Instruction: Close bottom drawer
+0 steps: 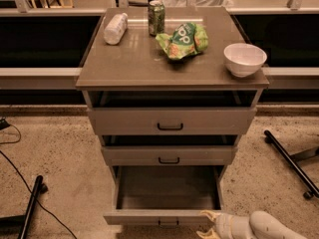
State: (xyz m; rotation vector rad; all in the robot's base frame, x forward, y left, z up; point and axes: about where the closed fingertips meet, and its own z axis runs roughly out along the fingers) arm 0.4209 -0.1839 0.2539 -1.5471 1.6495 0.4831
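The bottom drawer (167, 217) of the grey-brown cabinet is pulled far out. Its deep plain box is open to view and looks empty, and its low front with a small black bar handle (168, 222) lies near the lower edge of the view. My gripper (207, 224) reaches in from the lower right. Its pale fingertips (209, 214) sit at the right end of the drawer front, one at the top edge and one lower. The fingers are spread apart and hold nothing.
The middle drawer (168, 155) and top drawer (170, 120) stand slightly out. On the cabinet top (134, 63) lie a plastic bottle (115, 28), a can (156, 17), a green chip bag (182, 40) and a white bowl (244, 59). Black stand legs (291, 162) and cables (25, 183) lie on the floor.
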